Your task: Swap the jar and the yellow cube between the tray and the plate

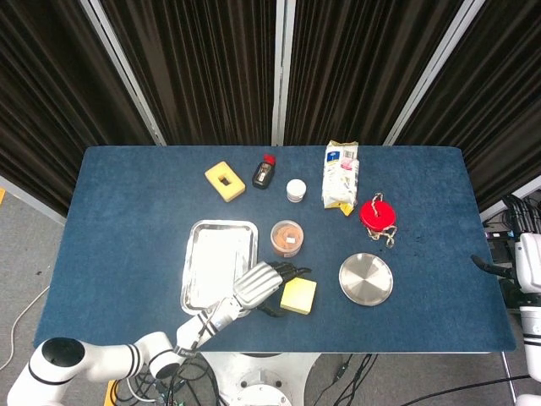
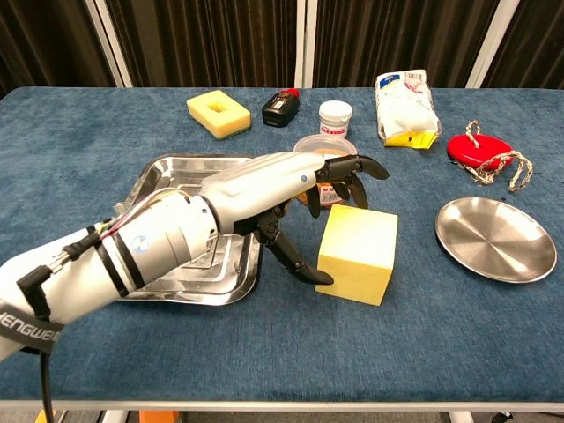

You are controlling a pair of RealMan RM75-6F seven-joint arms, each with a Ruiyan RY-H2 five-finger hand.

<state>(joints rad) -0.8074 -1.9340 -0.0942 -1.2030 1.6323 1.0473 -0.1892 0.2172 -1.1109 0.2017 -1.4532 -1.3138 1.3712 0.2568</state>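
The carry is done: the left hand (image 2: 291, 189), fingers open, has let go of the yellow foam cube (image 2: 357, 254) on the cloth between the tray and the round steel plate (image 2: 496, 238).

Even bright overhead light, soft shadows; glare on tray (image 1: 218, 262); both views sharp.

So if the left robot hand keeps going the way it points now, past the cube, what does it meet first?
Probably the round steel plate; the left robot hand and yellow cube point rightward at it over bare cloth.
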